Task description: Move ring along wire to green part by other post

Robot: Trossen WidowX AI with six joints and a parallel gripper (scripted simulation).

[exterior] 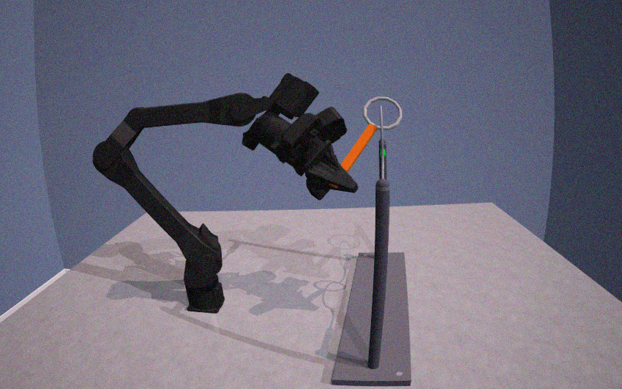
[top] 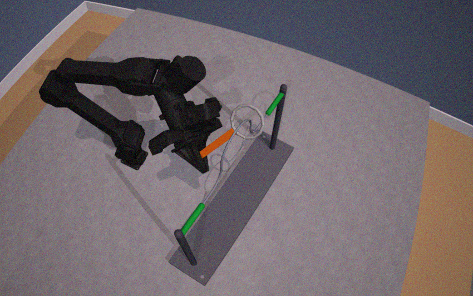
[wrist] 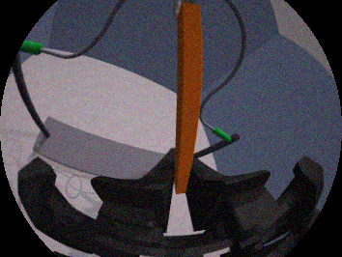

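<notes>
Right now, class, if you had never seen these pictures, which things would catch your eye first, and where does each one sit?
The bright orange handle stands out first, slanting up from the black tool, which is shut on its lower end. At its top the pale ring circles the thin grey wire high above the base plate. Two green wire ends mark the two dark posts.
</notes>
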